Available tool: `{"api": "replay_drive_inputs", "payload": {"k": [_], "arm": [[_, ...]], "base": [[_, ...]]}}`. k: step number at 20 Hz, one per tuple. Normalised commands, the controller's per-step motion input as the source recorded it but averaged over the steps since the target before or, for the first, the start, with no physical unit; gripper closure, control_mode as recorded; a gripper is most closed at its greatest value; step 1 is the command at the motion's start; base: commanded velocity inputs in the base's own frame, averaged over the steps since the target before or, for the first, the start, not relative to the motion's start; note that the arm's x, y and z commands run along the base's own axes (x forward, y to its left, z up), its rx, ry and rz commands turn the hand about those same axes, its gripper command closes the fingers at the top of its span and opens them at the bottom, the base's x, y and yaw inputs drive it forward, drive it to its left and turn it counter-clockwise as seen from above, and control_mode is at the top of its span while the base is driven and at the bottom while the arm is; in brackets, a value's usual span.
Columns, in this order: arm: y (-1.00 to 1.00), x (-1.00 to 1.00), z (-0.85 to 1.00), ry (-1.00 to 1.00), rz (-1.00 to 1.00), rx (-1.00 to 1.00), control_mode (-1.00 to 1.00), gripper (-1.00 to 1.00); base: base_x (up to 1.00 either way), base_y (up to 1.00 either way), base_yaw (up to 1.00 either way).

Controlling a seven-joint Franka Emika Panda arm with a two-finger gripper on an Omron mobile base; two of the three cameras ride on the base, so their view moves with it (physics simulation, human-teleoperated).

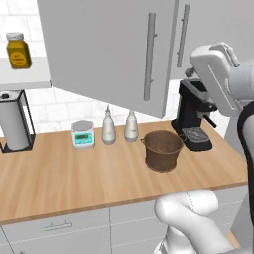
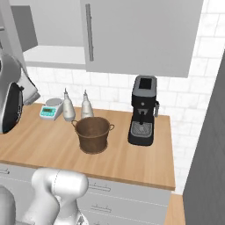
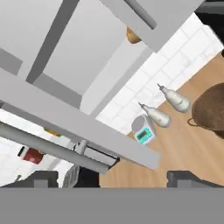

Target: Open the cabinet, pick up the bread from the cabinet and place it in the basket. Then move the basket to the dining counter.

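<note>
- Gripper (image 3: 112, 180): jaws spread wide, nothing held; fingertips seen at bottom of hand view, just below opened left door's (image 1: 106, 52) edge.
- Bread (image 3: 133, 36): on cabinet (image 2: 145, 35) shelf, up and ahead of hand; part hidden by right door edge, axis not discernible.
- Basket (image 1: 162, 149): on worktop (image 1: 74, 173) below, clear room around.

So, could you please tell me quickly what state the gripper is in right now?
Gripper: open, holding nothing.
</note>
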Motion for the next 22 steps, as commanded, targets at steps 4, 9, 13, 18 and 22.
{"api": "replay_drive_inputs", "payload": {"k": [4,9,13,18,22], "arm": [[-0.39,0.54,0.1,0.12,0.01,0.29,-1.0,-1.0],[0.11,0.72,0.07,0.27,-0.01,0.11,-1.0,-1.0],[0.0,0.37,0.27,0.33,0.0,0.17,-1.0,-1.0],[0.19,0.16,-0.01,0.08,0.0,0.21,-1.0,-1.0],[0.36,0.29,-0.12,0.05,0.0,0.22,-1.0,-1.0]], "base": [[0.0,0.0,0.0],[0.0,0.0,0.0],[0.0,0.0,0.0],[0.0,0.0,0.0],[0.0,0.0,0.0]]}}
